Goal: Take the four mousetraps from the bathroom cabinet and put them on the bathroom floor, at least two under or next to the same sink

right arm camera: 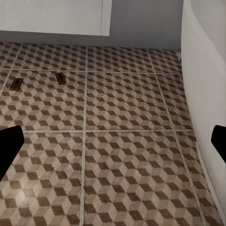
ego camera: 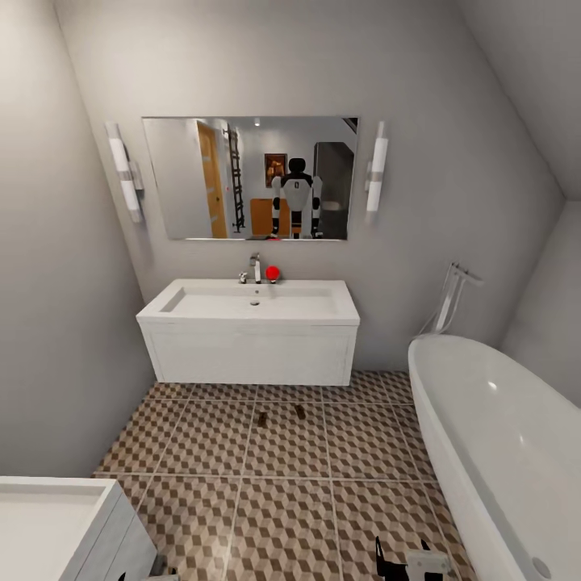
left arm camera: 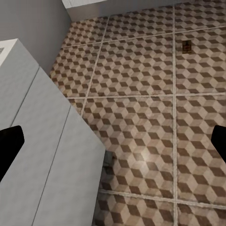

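Two mousetraps (ego camera: 262, 418) (ego camera: 299, 411) lie flat on the cube-patterned bathroom floor (ego camera: 282, 500), just in front of the white sink (ego camera: 250, 319) with its chrome tap (ego camera: 255, 268). The right wrist view has both traps (right arm camera: 15, 84) (right arm camera: 60, 78) far ahead of my right gripper (right arm camera: 113, 141), which is open and empty. One trap (left arm camera: 186, 46) lies well beyond my left gripper (left arm camera: 113, 143), also open and empty over bare tiles. My right gripper (ego camera: 407, 561) hangs low at the head view's bottom edge.
The oval white bathtub (ego camera: 500, 436) fills the right side. A white tray-topped block (ego camera: 48, 524) stands at the near left, close beside my left gripper (left arm camera: 42, 155). A mirror (ego camera: 250, 177) hangs over the sink and a red ball (ego camera: 273, 274) sits by the tap.
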